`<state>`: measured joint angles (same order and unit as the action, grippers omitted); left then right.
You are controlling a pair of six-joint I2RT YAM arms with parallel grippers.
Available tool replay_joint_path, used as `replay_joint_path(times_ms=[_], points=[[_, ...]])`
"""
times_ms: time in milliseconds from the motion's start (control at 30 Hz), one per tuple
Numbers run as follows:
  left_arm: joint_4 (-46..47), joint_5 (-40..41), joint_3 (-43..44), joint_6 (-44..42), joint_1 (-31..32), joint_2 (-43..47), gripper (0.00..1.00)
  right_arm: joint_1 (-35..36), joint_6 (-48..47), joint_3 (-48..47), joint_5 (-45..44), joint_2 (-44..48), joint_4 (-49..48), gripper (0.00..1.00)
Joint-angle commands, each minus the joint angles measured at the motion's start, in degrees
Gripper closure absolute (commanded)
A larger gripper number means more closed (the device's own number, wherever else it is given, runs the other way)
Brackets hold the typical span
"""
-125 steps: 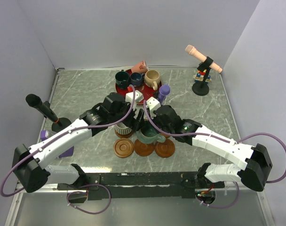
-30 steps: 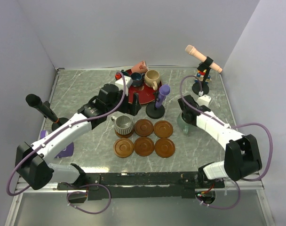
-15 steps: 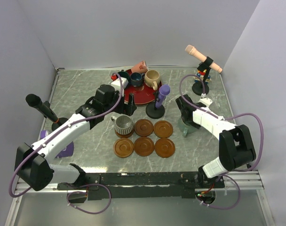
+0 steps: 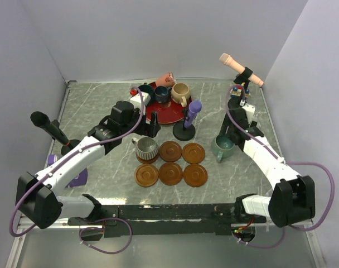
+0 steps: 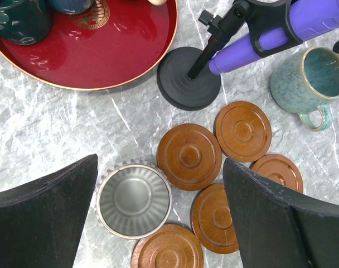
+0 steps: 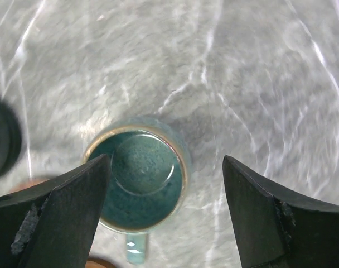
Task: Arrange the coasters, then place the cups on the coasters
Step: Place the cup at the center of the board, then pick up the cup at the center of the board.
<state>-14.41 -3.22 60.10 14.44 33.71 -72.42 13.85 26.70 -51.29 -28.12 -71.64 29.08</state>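
Several brown coasters lie in two rows in the middle of the table. The grey ribbed cup stands on the back left one. Right of the rows, the teal cup stands upright on the bare table. My right gripper hangs open above it, touching nothing. My left gripper is open and empty, high over the red plate's near edge. Dark green, dark blue, beige and pink cups sit on the plate.
The red plate lies behind the coasters. A purple microphone on a black base stands between plate and teal cup. A peach microphone stands back right, a black one at the left.
My right gripper carried the teal cup from over the coasters to the table on their right, opened and let it go, then drew back. My left gripper shifted back slightly.
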Motion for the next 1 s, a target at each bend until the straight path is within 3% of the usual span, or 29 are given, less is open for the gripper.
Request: replay_joint_path(times_ms=[0, 167, 433, 533, 733, 767, 800, 833, 967], points=[[2.46, -0.99, -0.68, -1.16, -0.23, 2.37, 0.04, -7.67, -18.94, 1.28, 19.55, 1.94, -4.92, 0.12], [3.25, -2.05, -1.38, -1.43, -0.32, 2.73, 0.03, -13.58, -25.02, -1.35, 34.08, -3.68, -2.8, 0.14], [3.25, -2.4, -1.3, -1.43, -0.32, 1.5, 0.03, -15.96, -29.77, -2.32, 37.26, -8.07, -5.87, 0.18], [2.9, -2.49, -1.03, -1.43, -0.32, 0.97, 0.03, -15.96, -29.86, -2.59, 36.04, -10.1, -7.01, 0.24], [2.99, -2.31, -1.21, -1.6, -0.32, 1.49, 0.03, -15.69, -28.02, -3.64, 32.97, -13.26, -7.29, 0.55], [2.99, -2.31, -1.21, -1.52, -0.23, 1.5, 0.03, -15.52, -26.97, -3.73, 30.95, -13.44, -6.94, 0.68], [2.9, -2.31, -1.3, -1.52, -0.4, 1.67, 0.03, -15.17, -26.79, -3.56, 28.84, -13.35, -6.58, 0.88], [3.08, -2.49, -1.38, -1.43, -0.32, 1.67, 0.03, -14.64, -24.52, -3.3, 25.95, -12.92, -6.32, 0.97], [3.08, -3.02, -1.3, -1.34, -0.4, 1.93, 0.03, -14.2, -19.51, -1.89, 17.77, -10.81, -4.04, 1.0]])
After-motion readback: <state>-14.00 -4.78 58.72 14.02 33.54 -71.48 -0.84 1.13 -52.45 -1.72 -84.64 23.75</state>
